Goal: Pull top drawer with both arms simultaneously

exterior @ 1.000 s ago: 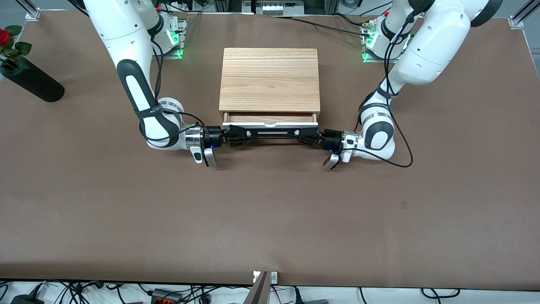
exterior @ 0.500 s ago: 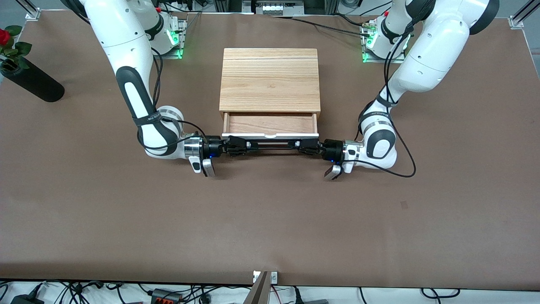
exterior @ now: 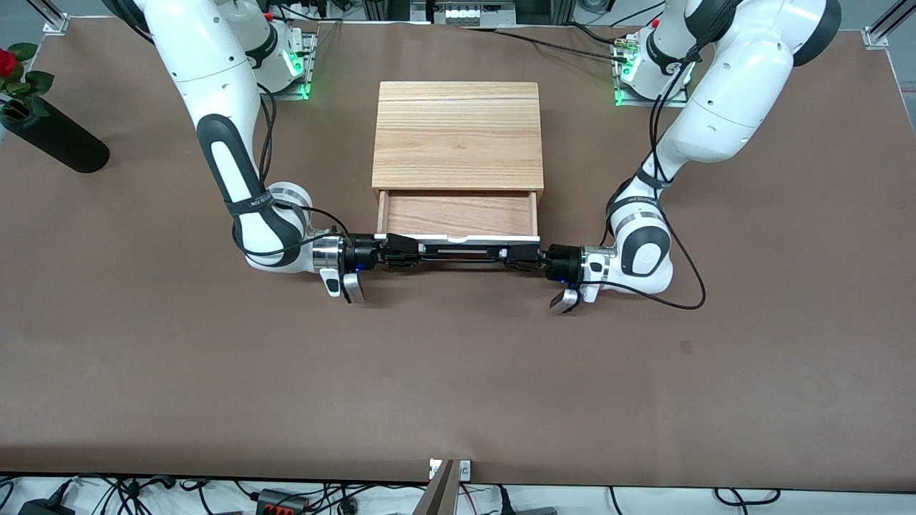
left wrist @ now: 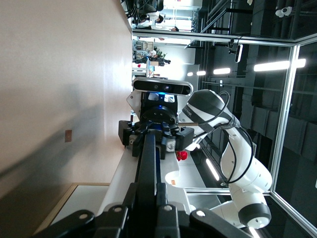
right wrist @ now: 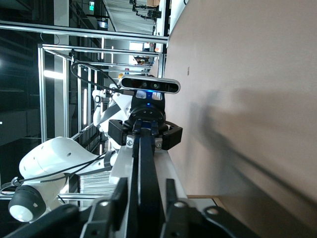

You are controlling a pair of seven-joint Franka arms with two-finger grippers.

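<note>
The top drawer [exterior: 458,214] stands partly drawn out of the wooden cabinet [exterior: 458,134] at mid-counter, its empty wood bottom showing. It looks light and rigid, likely to slide evenly if drawn level from both ends. The black bar handle [exterior: 458,252] is the place to hold: stiff, though smooth (it could slip). It runs straight between the two sets of jaws. The right gripper [exterior: 405,252] is opening at one end and the left gripper [exterior: 517,255] is clenched on the other. No readable writing or brand shows anywhere.
</note>
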